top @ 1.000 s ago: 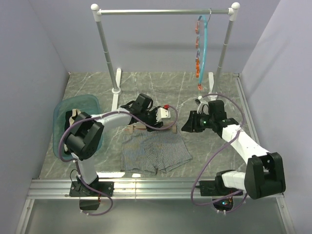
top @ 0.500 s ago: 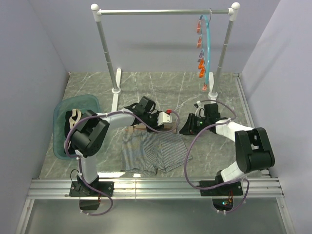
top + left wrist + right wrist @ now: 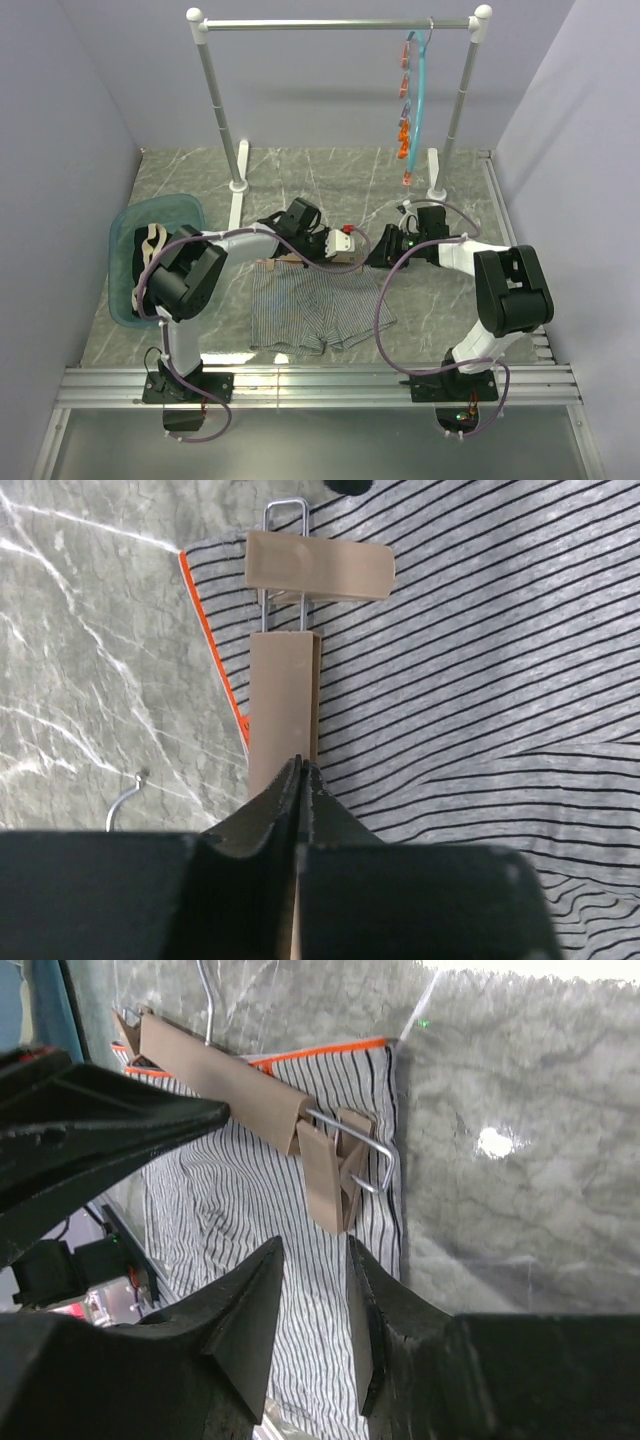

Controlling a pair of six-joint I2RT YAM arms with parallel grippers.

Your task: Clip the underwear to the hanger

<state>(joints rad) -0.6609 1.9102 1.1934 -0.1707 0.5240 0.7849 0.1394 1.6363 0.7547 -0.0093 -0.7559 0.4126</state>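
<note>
On the table (image 3: 300, 170), the underwear (image 3: 315, 315) lies flat with the hanger (image 3: 283, 680) across its waistband. Your left gripper (image 3: 300, 768) is pinched together over the hanger; your right gripper (image 3: 313, 1252) stands partly open, empty, near the end clip (image 3: 325, 1175).

We see a garment rack (image 3: 340, 24) with a silver bar across the top of the frame. A teal hanger (image 3: 424, 75) with orange clips hangs on it, upper right. Teal basket (image 3: 160, 205) at mid-left holds cream and dark clothing (image 3: 150, 242). Grey marble tabletop (image 3: 330, 175) sits underneath.
</note>
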